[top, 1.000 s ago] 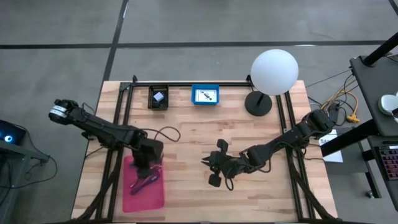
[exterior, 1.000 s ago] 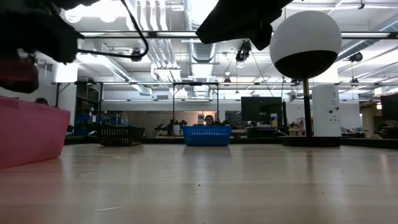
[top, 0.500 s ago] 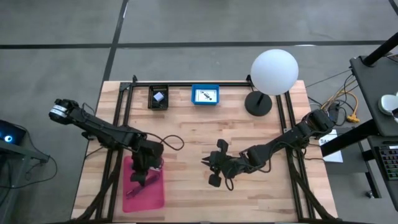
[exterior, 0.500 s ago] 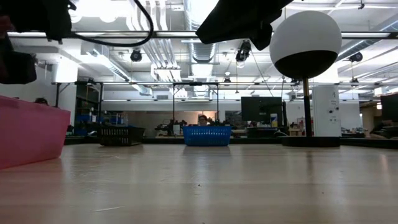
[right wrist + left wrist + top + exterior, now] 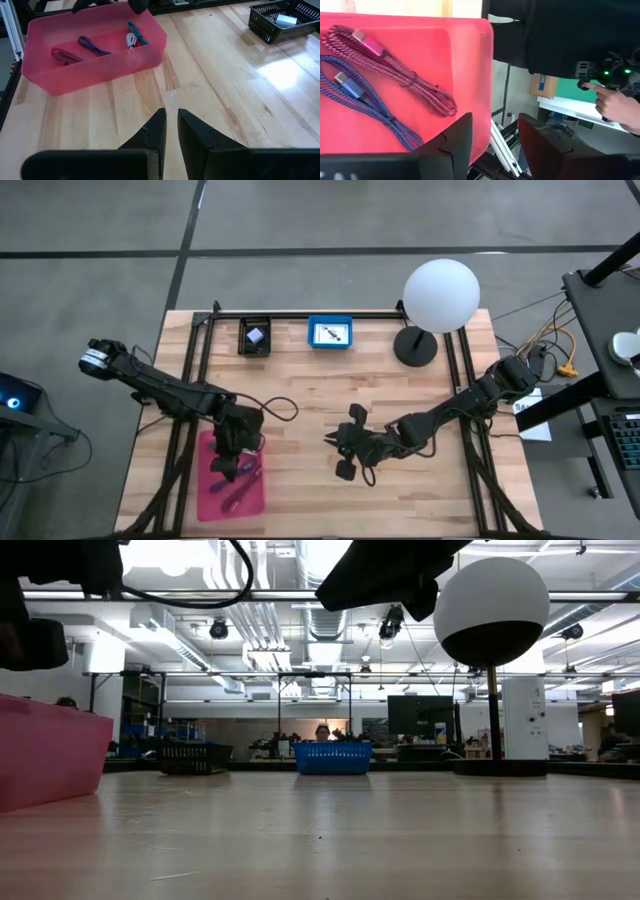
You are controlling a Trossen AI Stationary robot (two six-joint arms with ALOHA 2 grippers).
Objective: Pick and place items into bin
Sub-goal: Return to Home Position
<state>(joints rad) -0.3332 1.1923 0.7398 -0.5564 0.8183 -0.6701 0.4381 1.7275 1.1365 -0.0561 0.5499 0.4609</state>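
Wooden table [image 5: 300,395] fills my feed, with the red bin [image 5: 210,502] near its left edge. My left gripper [image 5: 495,119] hangs over the bin's rim, fingers spread apart and holding nothing. Inside lie the purple-pink cord [image 5: 395,70] and a blue cable [image 5: 366,106] side by side, and a white cable [image 5: 131,40] nearby. My right gripper [image 5: 171,113] hovers mid-table, well apart from the bin, fingers drawn nearly together, empty.
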